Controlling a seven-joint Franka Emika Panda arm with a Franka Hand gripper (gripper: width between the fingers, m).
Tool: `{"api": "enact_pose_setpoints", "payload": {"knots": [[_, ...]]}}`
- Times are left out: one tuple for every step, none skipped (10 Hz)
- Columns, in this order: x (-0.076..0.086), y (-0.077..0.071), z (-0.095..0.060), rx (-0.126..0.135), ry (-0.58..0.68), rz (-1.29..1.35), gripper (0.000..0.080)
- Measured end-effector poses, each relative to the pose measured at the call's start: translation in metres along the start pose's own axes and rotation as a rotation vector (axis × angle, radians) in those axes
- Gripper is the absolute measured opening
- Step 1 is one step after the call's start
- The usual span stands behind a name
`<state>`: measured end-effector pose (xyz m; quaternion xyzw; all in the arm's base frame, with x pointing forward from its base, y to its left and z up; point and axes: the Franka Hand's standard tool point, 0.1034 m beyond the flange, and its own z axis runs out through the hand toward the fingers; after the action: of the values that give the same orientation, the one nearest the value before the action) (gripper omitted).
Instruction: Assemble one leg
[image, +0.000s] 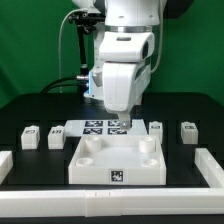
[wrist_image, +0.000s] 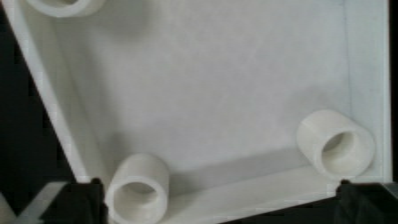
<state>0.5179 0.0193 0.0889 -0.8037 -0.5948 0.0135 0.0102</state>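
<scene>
The large white square piece with corner sockets (image: 118, 160) lies in the middle of the table. Several small white legs with marker tags stand apart from it. Two are at the exterior view's left (image: 30, 133) (image: 55, 137) and two at its right (image: 155, 128) (image: 187, 131). My gripper (image: 123, 117) hangs over the back edge of the square piece, close above it. In the wrist view my gripper (wrist_image: 214, 195) is open, its dark fingertips (wrist_image: 80, 192) wide apart and holding nothing. The square piece's inner face (wrist_image: 196, 90) and three round sockets fill that view. Part of a leg shows at the bottom left corner there.
The marker board (image: 98, 127) lies flat behind the square piece, partly under the gripper. Low white rails run along the exterior view's left (image: 6, 165), front (image: 110, 203) and right (image: 210, 165) of the table. A cable hangs at the back left.
</scene>
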Motion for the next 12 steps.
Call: {"api": "enact_pose_setpoints", "payload": {"knots": [[0.0,0.0,0.001,0.001,-0.001,0.0,0.065],[0.0,0.0,0.001,0.002,-0.001,0.0,0.065],[0.0,0.0,0.001,0.002,-0.001,0.0,0.065],[-0.002,-0.002,0.003,-0.004,0.0,-0.037,0.065],[-0.007,-0.014,0.012,-0.01,0.003,-0.101,0.065],[-0.011,-0.03,0.02,-0.021,0.002,-0.172,0.065],[-0.02,-0.047,0.027,-0.038,0.009,-0.222,0.065],[-0.03,-0.06,0.034,-0.031,0.01,-0.222,0.065],[-0.038,-0.068,0.043,-0.012,0.009,-0.212,0.065],[-0.041,-0.071,0.054,0.012,0.008,-0.206,0.065],[-0.043,-0.075,0.067,0.029,0.01,-0.202,0.065],[-0.043,-0.078,0.077,0.046,0.01,-0.197,0.065]]}}
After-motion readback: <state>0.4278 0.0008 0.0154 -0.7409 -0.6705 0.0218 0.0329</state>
